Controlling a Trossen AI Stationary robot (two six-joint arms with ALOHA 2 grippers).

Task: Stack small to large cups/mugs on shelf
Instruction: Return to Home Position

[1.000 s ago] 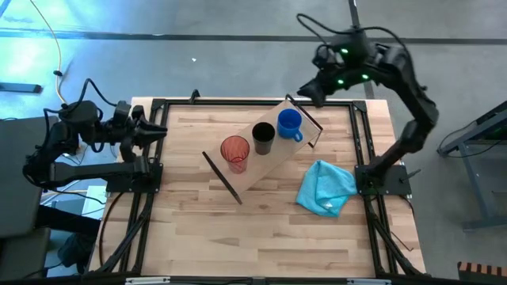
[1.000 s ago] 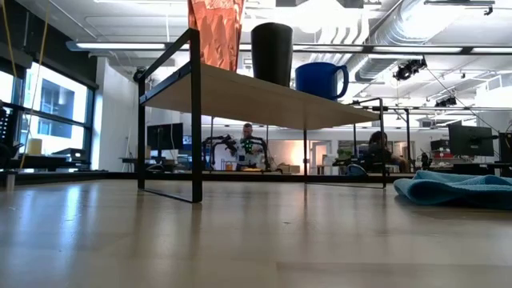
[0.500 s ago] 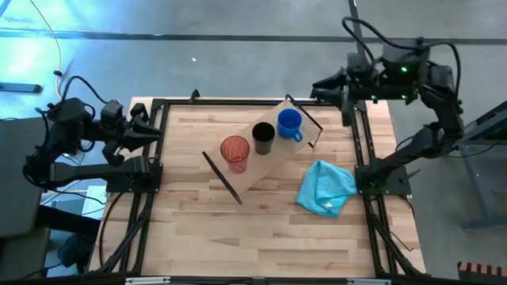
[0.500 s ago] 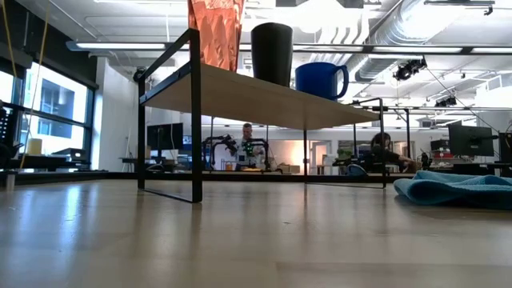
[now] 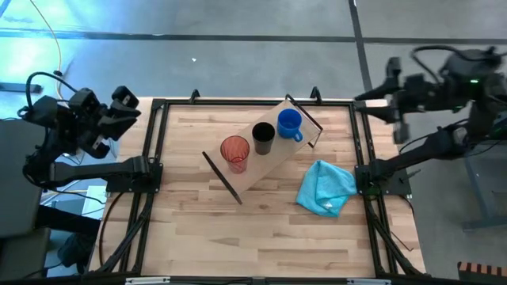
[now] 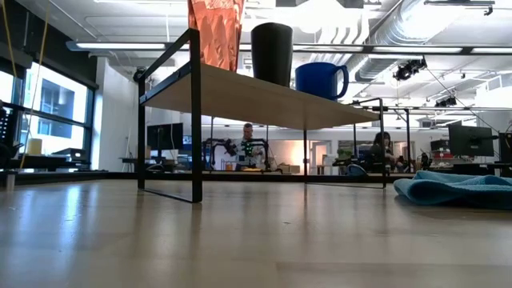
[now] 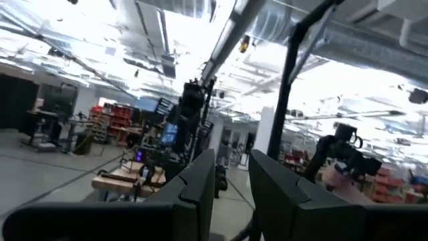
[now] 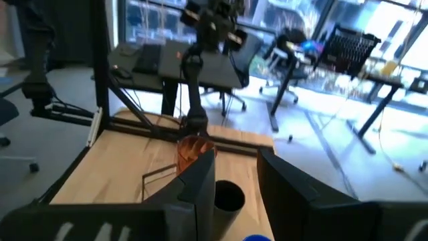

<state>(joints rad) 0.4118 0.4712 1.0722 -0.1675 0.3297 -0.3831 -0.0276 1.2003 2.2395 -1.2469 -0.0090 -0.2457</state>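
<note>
The shelf [image 5: 255, 162], a light wooden board on black brackets, stands slantwise on the table. Three vessels stand in a row on it: the orange-red tumbler [image 5: 234, 151], the black cup [image 5: 263, 137] and the blue mug [image 5: 290, 123], handle toward the right. The low view shows the tumbler [image 6: 214, 32], black cup [image 6: 272, 52] and mug [image 6: 320, 80] on the board [image 6: 256, 98]. My left gripper [image 5: 125, 105] is past the table's far left corner, open [image 7: 232, 164], facing the room. My right gripper [image 5: 368, 99] hovers past the far right corner, open [image 8: 236, 161], facing the tumbler [image 8: 190, 150].
A crumpled light blue cloth [image 5: 326, 188] lies on the table right of the shelf, also visible in the low view [image 6: 452, 190]. Black rails [image 5: 154, 150] frame the wooden tabletop. The near half of the table is bare wood. People sit in the room beyond.
My right gripper has drawn back from above the shelf's far end by the blue mug, toward and past the table's right edge. My left gripper has pulled away to the left and tipped upward. The shelf and the three vessels have stayed put.
</note>
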